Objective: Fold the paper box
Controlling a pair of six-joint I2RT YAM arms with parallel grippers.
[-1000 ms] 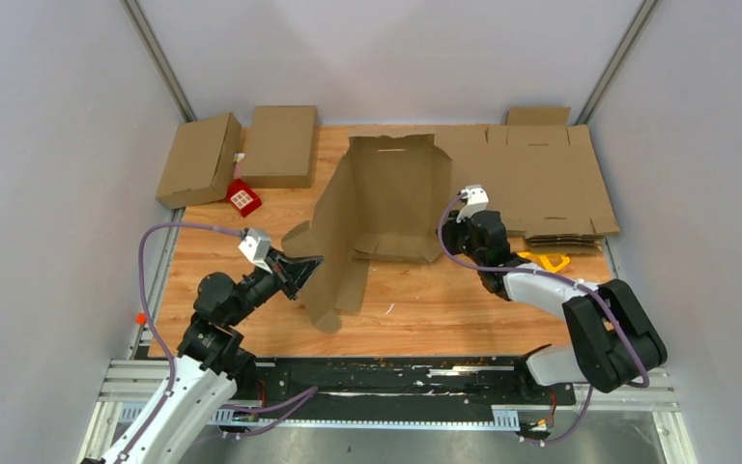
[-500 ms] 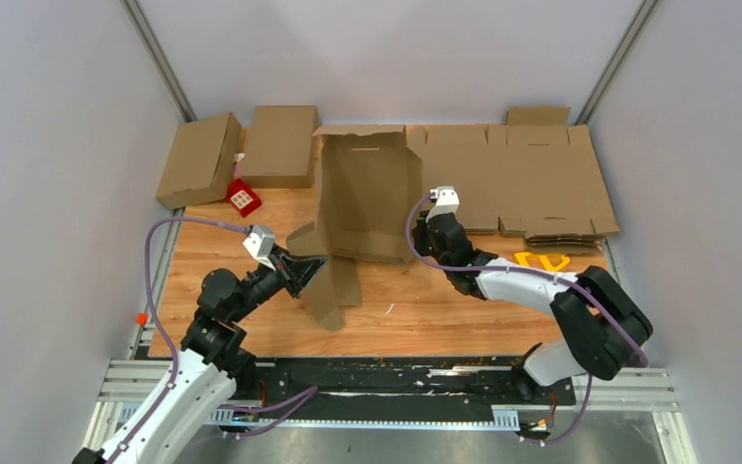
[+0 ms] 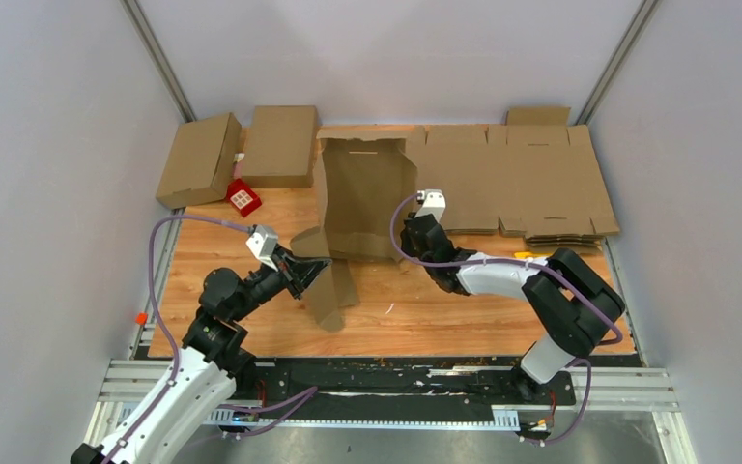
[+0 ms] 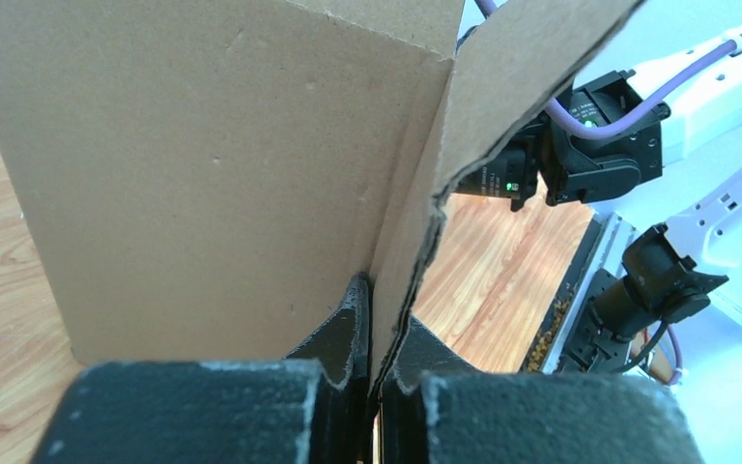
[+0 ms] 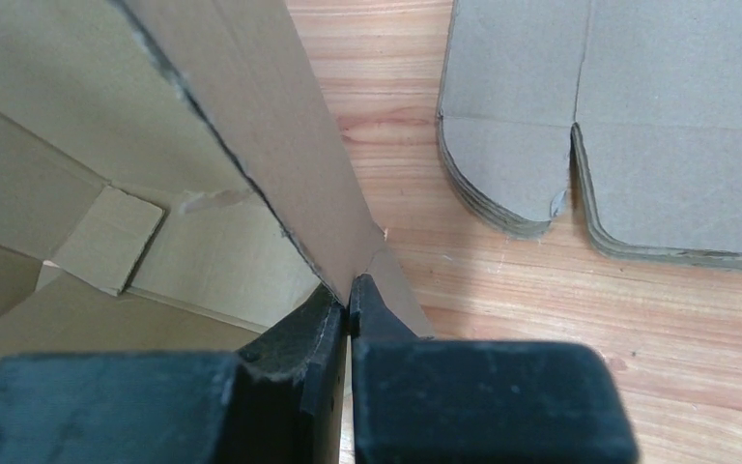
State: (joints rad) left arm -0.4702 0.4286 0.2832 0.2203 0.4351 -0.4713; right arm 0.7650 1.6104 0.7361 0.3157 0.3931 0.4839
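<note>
While your left gripper (image 4: pixel 375 290) is clamping the paper box (image 3: pixel 362 198), your right gripper (image 5: pixel 348 290) is pinching its wall. That wall is shifting leftward.

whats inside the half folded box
From the right wrist, the box shows only its own inner flaps, no loose item. Its raised wall hides the rest of the inside.

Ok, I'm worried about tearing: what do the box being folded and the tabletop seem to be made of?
Box: brown cardboard, matte; rough fibrous cut edges show, likely corrugated. Tabletop: wood or wood-look laminate, smooth; plank grain lines visible.
</note>
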